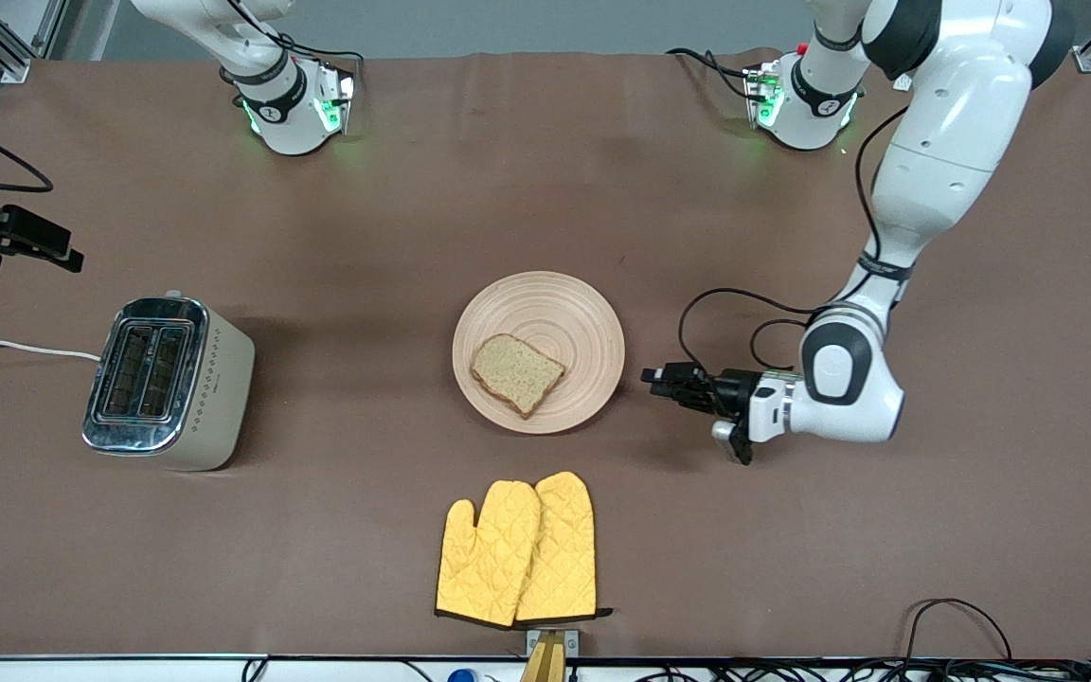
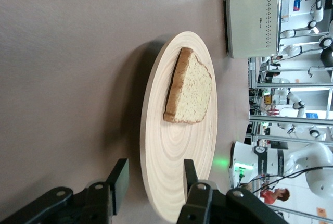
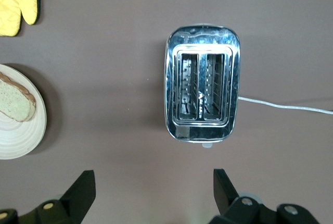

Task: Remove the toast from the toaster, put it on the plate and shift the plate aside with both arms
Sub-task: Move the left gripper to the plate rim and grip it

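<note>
The toast [image 1: 517,373] lies flat on the round wooden plate [image 1: 564,313] in the middle of the table. My left gripper [image 1: 652,377] is low beside the plate's rim on the left arm's side, turned sideways. In the left wrist view the plate [image 2: 177,156] and the toast [image 2: 190,91] are close ahead. The left gripper [image 2: 155,174] is open, with the rim lined up between its fingers and a gap on the table side. My right gripper [image 3: 153,182] hangs open and empty high above the toaster [image 3: 203,83].
The toaster [image 1: 167,379] stands toward the right arm's end of the table, its white cord [image 1: 15,348] running off the edge. Two yellow oven mitts [image 1: 517,549] lie nearer to the front camera than the plate.
</note>
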Robot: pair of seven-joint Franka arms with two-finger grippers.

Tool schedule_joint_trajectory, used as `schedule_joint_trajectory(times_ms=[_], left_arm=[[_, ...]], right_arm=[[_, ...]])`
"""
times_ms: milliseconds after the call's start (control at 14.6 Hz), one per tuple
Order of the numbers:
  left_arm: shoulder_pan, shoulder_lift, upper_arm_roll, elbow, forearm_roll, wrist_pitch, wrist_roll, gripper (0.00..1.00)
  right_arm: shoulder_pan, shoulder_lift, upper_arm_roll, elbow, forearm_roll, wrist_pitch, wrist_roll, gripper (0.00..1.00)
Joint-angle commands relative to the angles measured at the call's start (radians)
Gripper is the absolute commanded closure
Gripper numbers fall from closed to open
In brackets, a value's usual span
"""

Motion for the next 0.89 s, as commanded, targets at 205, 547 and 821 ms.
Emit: schedule_joint_trajectory(times_ms=[205, 547, 821], left_arm=[[-0.029, 0.061, 0.002, 0.024, -0.069, 0.042, 0.002, 0.57], [-0.075, 0.087, 0.002, 0.021, -0.153, 0.047, -0.009, 0.60], [-0.087, 0.106, 0.002, 0.020, -0.155, 0.071, -0.007, 0.71]], right_arm=[[0.022, -0.015, -0.003, 0.034, -0.035, -0.036, 0.004, 0.00], [0.021, -0.015, -0.002, 0.029, -0.025, -0.007, -0.010, 0.00], [0.022, -0.015, -0.003, 0.029, -0.028, 0.002, -0.011, 0.00]])
